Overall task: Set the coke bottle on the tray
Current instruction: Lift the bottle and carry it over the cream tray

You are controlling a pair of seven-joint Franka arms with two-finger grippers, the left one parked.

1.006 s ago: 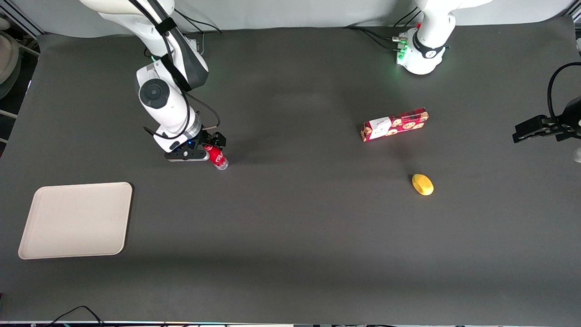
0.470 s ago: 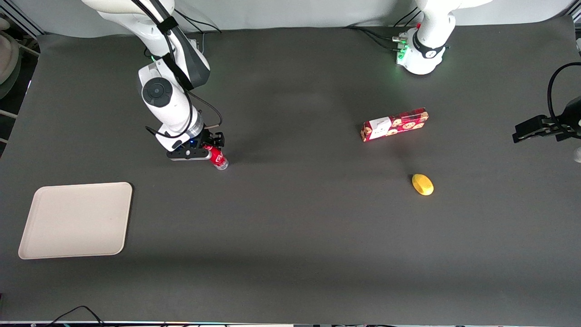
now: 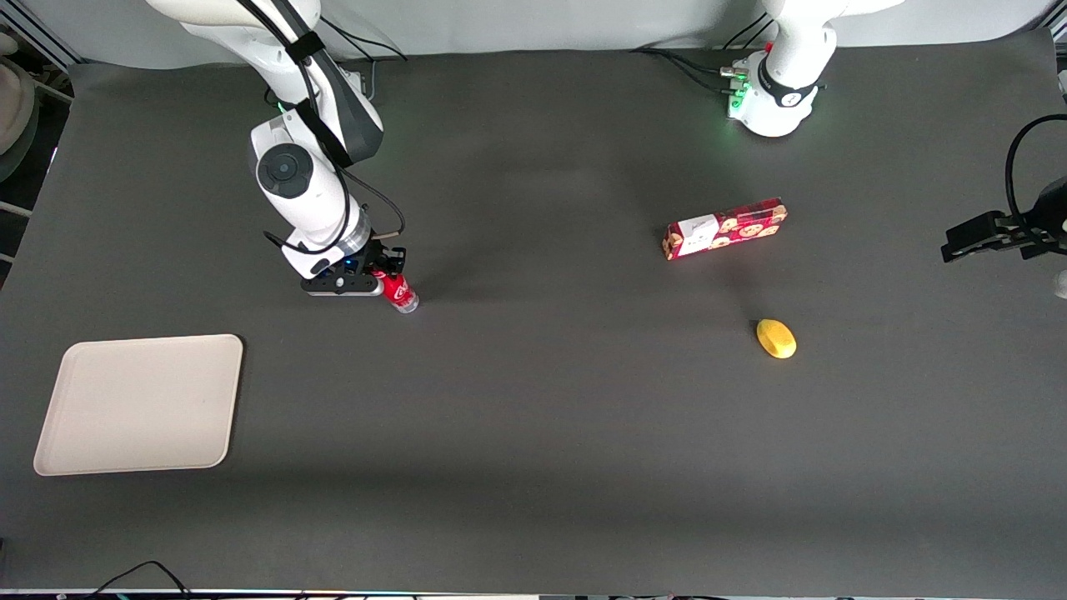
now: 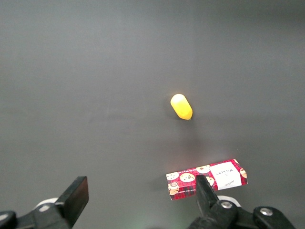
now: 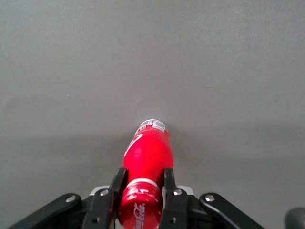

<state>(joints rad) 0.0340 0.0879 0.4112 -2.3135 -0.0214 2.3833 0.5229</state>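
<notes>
**Between the fingers: one coke bottle, gripped at the neck**

On the dark matte table (image 3: 533,433), one coke bottle (image 3: 400,292): small, cylindrical, glossy red wrap, white script, clear base, red cap. Clamped just below the cap by the gripper (image 5: 144,193), black fingers (image 5: 117,187) pressed against both sides, bottle tilted, base at the mat. Well apart and nearer the front camera, one tray (image 3: 75,454): flat, cream-white, rounded corners, raised rim, nothing on it. Toward the parked arm's end, one red cookie box (image 3: 723,228) and one smooth yellow oval object (image 3: 776,338).
</notes>
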